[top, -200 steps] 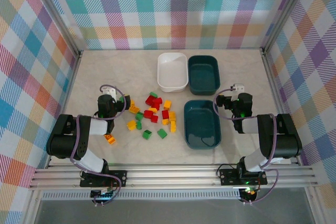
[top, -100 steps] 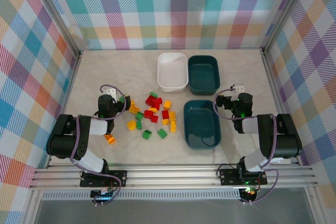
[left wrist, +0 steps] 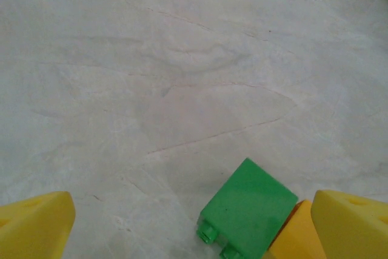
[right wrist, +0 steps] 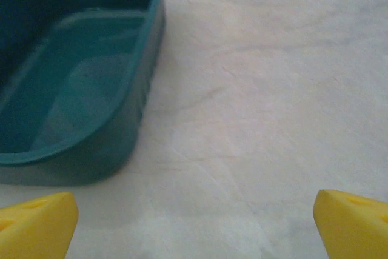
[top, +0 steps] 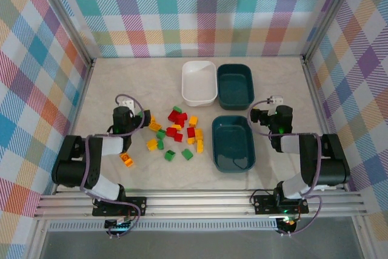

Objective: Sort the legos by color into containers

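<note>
The legos (top: 174,130) lie in a loose heap of red, green and yellow-orange near the middle of the bench (top: 121,83), a little toward its left edge. One orange brick (top: 127,161) sits apart from them, nearer the near edge. All three tubs look empty, so the sorting seems not yet begun. The white tub (top: 199,82) and the far teal tub (top: 235,86) stand side by side toward the far edge. The near teal tub (top: 233,144) sits right of the heap.

The left pincer (left wrist: 194,222) hangs wide open and empty at the left fringe of the heap. A green brick (left wrist: 248,207) lies just inside its right finger, tilted corner-on to the jaws, with an orange one close against it.

That green brick is the likely first pick. To do it well:
- Shift right so the brick sits centred between the fingers.
- Turn the wrist to meet its flat sides, not its corners.
- Come down clear of the orange neighbour, or both may lift.
- Give each colour its own tub.

The right pincer (right wrist: 194,222) is also wide open and empty, over bare bench just beside the far teal tub's near corner.
</note>
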Available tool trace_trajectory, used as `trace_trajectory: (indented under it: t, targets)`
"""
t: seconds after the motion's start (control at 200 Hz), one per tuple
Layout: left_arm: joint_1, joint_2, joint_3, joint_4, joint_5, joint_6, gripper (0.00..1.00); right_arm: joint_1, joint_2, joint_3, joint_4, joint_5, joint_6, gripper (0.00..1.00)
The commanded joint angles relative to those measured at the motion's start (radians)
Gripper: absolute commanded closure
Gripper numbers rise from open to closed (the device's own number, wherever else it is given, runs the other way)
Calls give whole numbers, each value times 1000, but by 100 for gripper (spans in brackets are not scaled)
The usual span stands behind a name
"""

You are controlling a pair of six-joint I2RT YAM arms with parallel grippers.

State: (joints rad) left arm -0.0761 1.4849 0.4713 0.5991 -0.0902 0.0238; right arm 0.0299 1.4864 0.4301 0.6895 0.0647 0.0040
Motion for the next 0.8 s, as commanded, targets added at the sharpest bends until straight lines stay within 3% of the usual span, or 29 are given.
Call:
trace_trajectory:
  t: [0.0, 0.08, 0.18, 0.32, 0.38, 0.435, 0.565, 0.67, 0.795]
  targets:
    - [-8, -212, 91, -211, -6, 13, 0, 24, -162, 156, -324, 112, 39, 0]
    - [-37, -380, 135, -358, -19, -25, 0, 73, -270, 233, -501, 142, 89, 0]
    - [-70, -543, 217, -576, -37, -220, 0, 110, -367, 317, -755, 175, 295, 0]
    - [-87, -711, 273, -755, 3, -558, 0, 91, -428, 236, -805, 176, 590, 0]
    - [-87, -758, 285, -897, -84, -725, 0, 83, -450, 192, -731, 72, 567, 0]
    - [-85, -792, 267, -1026, -217, -926, 0, 83, -444, 208, -780, 53, 589, 1]
    - [-77, -825, 199, -940, -84, -850, 7, 98, -423, 228, -876, 58, 617, 9]
    - [-127, -708, 257, -1014, 15, -795, 18, 159, -409, 189, -865, 95, 630, 15]
    - [-367, -512, 383, -1158, -25, -702, 23, 261, -380, 162, -846, 225, 633, 16]
